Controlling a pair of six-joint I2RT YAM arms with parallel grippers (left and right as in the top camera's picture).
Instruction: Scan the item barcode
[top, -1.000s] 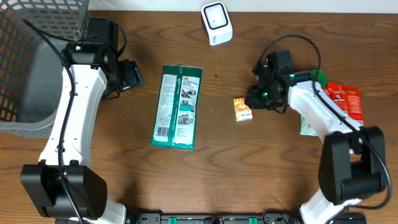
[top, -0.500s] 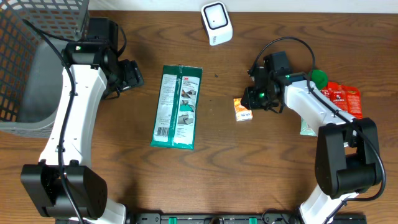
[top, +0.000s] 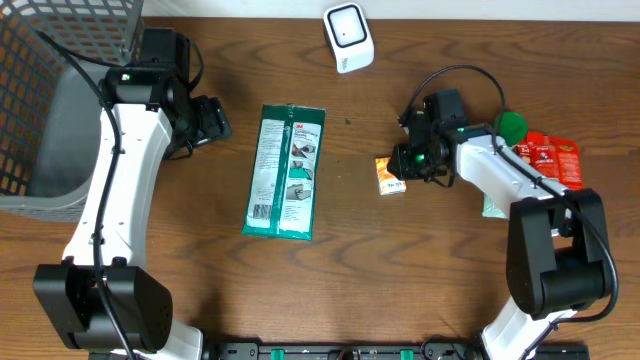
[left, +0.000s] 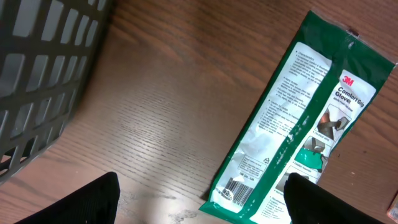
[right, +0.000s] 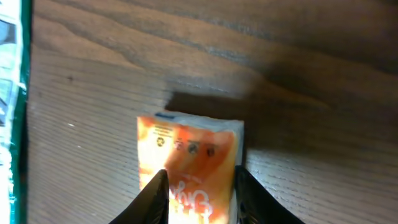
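Observation:
A small orange box (top: 390, 176) lies flat on the wooden table right of centre. My right gripper (top: 404, 163) is down over it. In the right wrist view the two dark fingers close in on the box (right: 189, 149) from both sides, but the right gripper (right: 202, 174) is not yet shut on it. The white barcode scanner (top: 348, 37) stands at the back edge. My left gripper (top: 212, 120) hovers open beside a long green glove package (top: 285, 172). In the left wrist view the left gripper (left: 202, 200) holds nothing, and the package's (left: 298, 124) barcode end lies between the fingers.
A grey mesh basket (top: 40, 110) fills the back left corner, its wall close to the left arm (left: 43, 62). Red packets (top: 552, 160), a green round object (top: 511, 123) and a pale packet (top: 492, 206) lie at the right behind the right arm.
The right gripper has shifted slightly left and down onto the orange box, and its fingers have narrowed over it. The left arm has not moved.

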